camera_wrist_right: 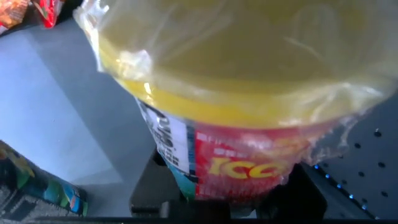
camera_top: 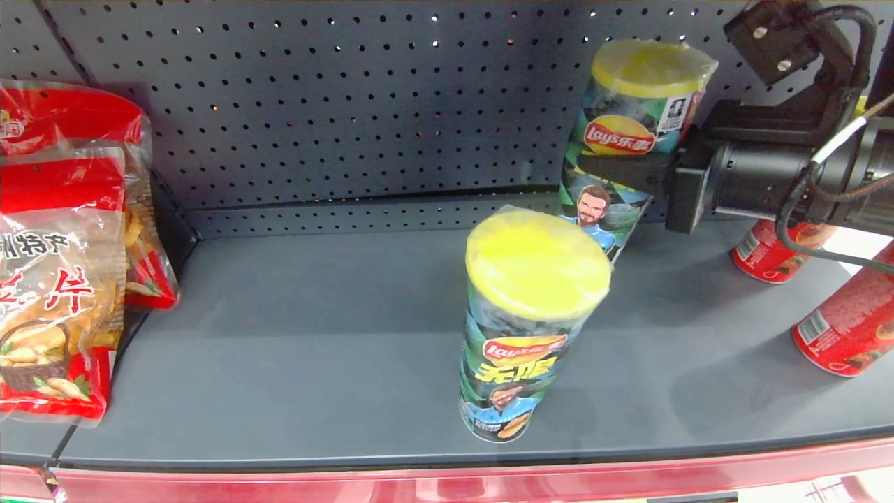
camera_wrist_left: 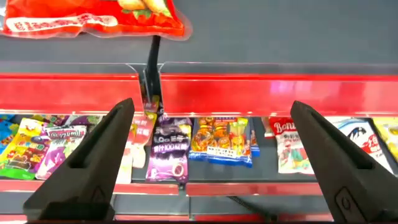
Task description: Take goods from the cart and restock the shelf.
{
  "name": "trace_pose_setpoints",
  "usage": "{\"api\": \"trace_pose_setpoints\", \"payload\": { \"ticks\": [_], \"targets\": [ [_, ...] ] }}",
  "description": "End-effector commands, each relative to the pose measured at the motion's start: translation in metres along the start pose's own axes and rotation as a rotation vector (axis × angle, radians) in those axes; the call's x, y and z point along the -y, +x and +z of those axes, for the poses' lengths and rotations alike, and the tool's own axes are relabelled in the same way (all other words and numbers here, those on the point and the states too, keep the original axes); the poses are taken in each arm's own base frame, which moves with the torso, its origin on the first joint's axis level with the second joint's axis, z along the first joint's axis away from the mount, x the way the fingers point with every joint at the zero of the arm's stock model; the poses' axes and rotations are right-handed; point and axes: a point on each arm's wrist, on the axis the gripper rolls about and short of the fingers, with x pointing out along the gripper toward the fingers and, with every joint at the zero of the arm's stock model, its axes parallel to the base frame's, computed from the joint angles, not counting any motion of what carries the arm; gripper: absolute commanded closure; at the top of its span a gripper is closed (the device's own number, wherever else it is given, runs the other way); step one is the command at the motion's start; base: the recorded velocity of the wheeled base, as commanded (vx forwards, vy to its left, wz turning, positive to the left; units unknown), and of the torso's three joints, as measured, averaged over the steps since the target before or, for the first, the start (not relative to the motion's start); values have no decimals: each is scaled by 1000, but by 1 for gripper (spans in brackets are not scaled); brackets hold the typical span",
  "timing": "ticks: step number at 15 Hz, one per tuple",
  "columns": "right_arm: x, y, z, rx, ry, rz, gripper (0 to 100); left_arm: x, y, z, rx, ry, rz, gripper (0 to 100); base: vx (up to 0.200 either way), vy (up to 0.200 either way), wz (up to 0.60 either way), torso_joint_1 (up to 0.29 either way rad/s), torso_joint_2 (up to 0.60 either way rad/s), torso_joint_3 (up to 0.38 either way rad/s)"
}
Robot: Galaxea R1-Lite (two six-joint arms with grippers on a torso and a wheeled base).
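Head view: right tool (camera_top: 624, 172) clamped on tilted can (camera_top: 646, 91), just behind standing can (camera_top: 534, 314), shelf (camera_top: 314, 335) beneath; I'd lower straight. Left tool (camera_wrist_left: 211, 163) apart.

Yellow-lidded chip cans: two. The standing can (camera_top: 520, 335) is upright mid-shelf (camera_top: 314, 349), and the rear can (camera_top: 632, 119) is behind it, slightly to its right.

Red cans: two, both right of the standing can. The near red can (camera_top: 848, 325) is roughly level with it, and the far red can (camera_top: 772, 255) is farther back.

Red snack bags: at least two, well left of the standing can, with a front bag (camera_top: 52, 279) overlapping a back bag (camera_top: 77, 119). Any behind them cannot be counted.

Small packets (camera_wrist_left: 221, 140): at least seven, one shelf level below the standing can, some partly hidden.
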Motion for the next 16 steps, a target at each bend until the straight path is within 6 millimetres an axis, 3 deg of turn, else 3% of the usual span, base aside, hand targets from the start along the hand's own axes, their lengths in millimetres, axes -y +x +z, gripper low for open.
{"api": "trace_pose_setpoints", "payload": {
  "ticks": [1, 11, 16],
  "targets": [
    [-1, 3, -10, -33, 14, 5, 100, 0, 0, 0, -2, 0, 0, 0, 0, 0, 0, 0, 0, 0],
    [3, 20, -20, -52, 45, 40, 100, 0, 0, 0, -4, 2, 0, 0, 0, 0, 0, 0, 0, 0],
    [8, 59, -13, 21, 22, 127, 100, 0, 0, 0, -2, 2, -1, 0, 0, 0, 0, 0, 0, 0]
  ]
}}
